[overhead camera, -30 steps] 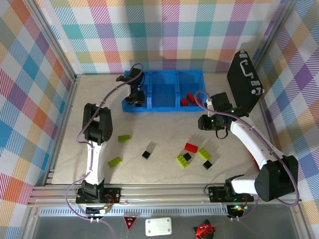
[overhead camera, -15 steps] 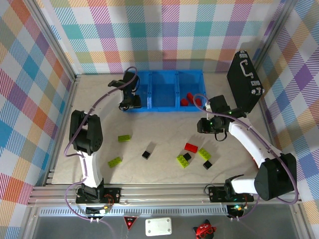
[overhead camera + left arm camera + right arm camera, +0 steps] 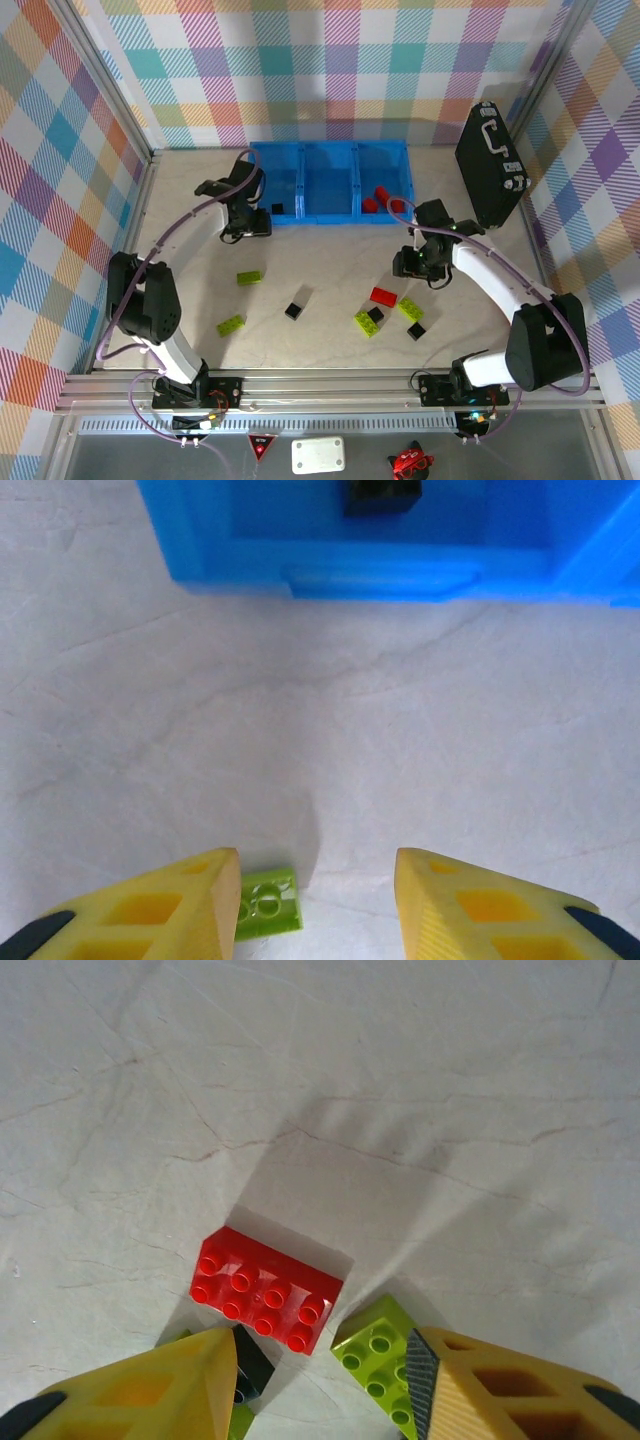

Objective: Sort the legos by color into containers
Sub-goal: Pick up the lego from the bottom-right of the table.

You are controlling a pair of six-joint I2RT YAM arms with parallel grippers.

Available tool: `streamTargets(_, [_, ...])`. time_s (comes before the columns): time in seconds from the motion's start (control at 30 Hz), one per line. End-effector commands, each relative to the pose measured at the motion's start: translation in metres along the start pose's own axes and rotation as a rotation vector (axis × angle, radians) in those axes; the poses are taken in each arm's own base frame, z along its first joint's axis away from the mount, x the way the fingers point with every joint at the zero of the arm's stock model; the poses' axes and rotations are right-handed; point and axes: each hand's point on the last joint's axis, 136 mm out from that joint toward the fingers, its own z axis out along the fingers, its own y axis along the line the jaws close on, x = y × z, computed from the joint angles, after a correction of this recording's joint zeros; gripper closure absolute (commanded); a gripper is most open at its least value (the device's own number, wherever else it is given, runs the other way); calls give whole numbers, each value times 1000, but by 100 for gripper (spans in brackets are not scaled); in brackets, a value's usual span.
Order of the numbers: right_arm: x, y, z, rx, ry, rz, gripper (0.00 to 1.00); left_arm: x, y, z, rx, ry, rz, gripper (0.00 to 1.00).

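The blue bin (image 3: pixel 330 157) lies at the back of the table. Its left compartment holds a black cube (image 3: pixel 277 208) (image 3: pixel 380 495), and its right one holds red bricks (image 3: pixel 377 196). On the table lie a red brick (image 3: pixel 382 295) (image 3: pixel 265 1290), lime bricks (image 3: pixel 250 277) (image 3: pixel 231 324) (image 3: pixel 410 308) (image 3: pixel 380 1360) and black cubes (image 3: pixel 293 310) (image 3: pixel 416 331). My left gripper (image 3: pixel 247 228) (image 3: pixel 318 880) is open just in front of the bin, with a lime brick (image 3: pixel 265 905) by its left finger. My right gripper (image 3: pixel 408 270) (image 3: pixel 325 1360) hangs open over the red brick.
A black hard case (image 3: pixel 490 165) stands at the back right, beside the bin. A lime brick with a black cube beside it (image 3: pixel 368 320) lies close to the red brick. Checked walls enclose the table on three sides.
My left gripper has pulled back out of the bin's left compartment, toward the left and nearer. My right gripper has come down and nearer, toward the red brick.
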Motion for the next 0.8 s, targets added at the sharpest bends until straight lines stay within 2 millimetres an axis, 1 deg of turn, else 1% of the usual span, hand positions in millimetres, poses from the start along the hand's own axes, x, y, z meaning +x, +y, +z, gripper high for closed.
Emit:
streamTargets(0.0, [3,-8,-5,55,-7,176,48,16,9,-14,-5,11,52,55])
streamTargets(0.13, [6,-21,-8,131,-4,338,47,25,18,-18,-26,-13,91,54])
streamTargets(0.23, [11,-24,-10,155,10,429,47,31,30,-12,-74,-52,109,54])
streamTargets(0.3, [15,-24,-10,157,20,481,46,37,35,-7,-96,-42,119,55])
streamTargets(0.37, [20,-26,-10,163,26,535,46,38,36,-5,-102,-37,128,55])
streamTargets(0.5, [32,-30,-5,180,54,612,44,32,36,-7,-114,-53,140,54])
streamTargets(0.73, [51,-29,13,164,128,688,39,32,35,-4,-110,-46,137,54])
streamTargets(0.77, [53,-29,16,158,139,699,37,32,35,-4,-110,-44,137,54])
